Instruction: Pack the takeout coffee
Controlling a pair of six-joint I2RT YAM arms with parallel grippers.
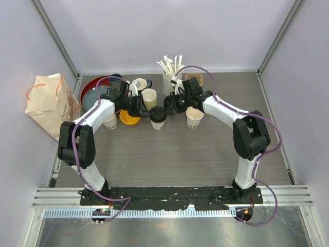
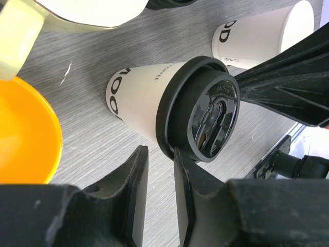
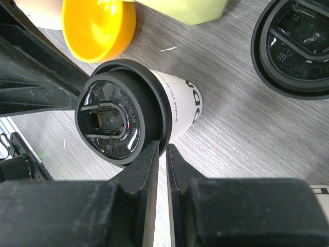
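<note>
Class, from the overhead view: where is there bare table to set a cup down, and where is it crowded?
Free: the broad front of the table between the left arm and right arm, nearer than the lidded cup; also the back right corner. Crowded: back left, around the mugs, yellow bowl and red bowl.

1. The bowl (image 2: 25,134) is cut off by the left edge in the left wrist view.
2. The second lid (image 3: 293,46) runs off the right edge, and what sits under it cannot be seen.
3. From above, the right arm (image 1: 221,107) hides part of a cup (image 1: 194,119).
</note>
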